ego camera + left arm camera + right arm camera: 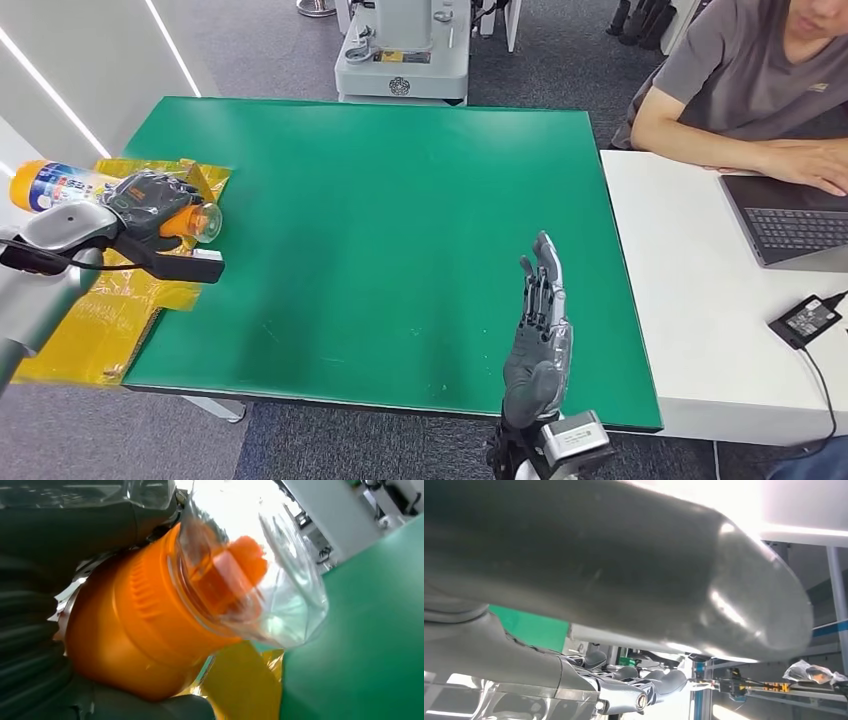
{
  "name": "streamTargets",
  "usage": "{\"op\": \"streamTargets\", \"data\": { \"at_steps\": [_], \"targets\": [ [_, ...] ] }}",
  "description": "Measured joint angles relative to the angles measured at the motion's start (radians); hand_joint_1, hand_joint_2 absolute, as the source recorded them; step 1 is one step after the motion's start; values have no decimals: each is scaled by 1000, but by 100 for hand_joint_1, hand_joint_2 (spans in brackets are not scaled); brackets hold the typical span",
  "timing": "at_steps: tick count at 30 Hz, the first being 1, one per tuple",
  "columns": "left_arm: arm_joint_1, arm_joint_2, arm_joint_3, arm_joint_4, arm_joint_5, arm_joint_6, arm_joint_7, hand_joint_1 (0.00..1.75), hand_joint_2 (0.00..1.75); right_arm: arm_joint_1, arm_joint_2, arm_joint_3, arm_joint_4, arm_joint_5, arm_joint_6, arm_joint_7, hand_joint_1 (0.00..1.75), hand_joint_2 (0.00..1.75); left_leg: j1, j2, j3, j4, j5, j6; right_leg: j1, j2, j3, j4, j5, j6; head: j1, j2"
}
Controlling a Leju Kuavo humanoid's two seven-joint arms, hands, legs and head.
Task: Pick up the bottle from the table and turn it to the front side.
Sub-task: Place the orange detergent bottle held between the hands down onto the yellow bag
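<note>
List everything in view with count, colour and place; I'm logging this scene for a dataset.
bottle: one, orange with clear cap and printed label, held on its side over the table's left edge
yellow-taped cardboard: one, on the table's left edge
table: one, green top, centre
white desk: one, right of the table
laptop: one, dark grey, on the white desk
power adapter: one, black, on the white desk
machine base: one, light grey, behind the table
person: one, grey shirt, at the laptop
left hand: dark, gripping the bottle
right hand: fingers straight, above the table's near edge
</note>
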Motion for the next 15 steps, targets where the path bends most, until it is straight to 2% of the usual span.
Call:
{"op": "streamTargets", "data": {
  "at_steps": [6,15],
  "targets": [
    [-62,-2,-74,148,23,-23,-26,175,175,20,8,-7,0,-2,0,0,0,0,0,1,0,0,0,0,0,1,0,0,0,0,0,0],
    [-63,-38,-134,302,58,16,-40,175,175,27,17,-14,4,1,5,0,0,0,0,0,0,0,0,0,0,0,0,0,0,-1,0,0]
  ]
}}
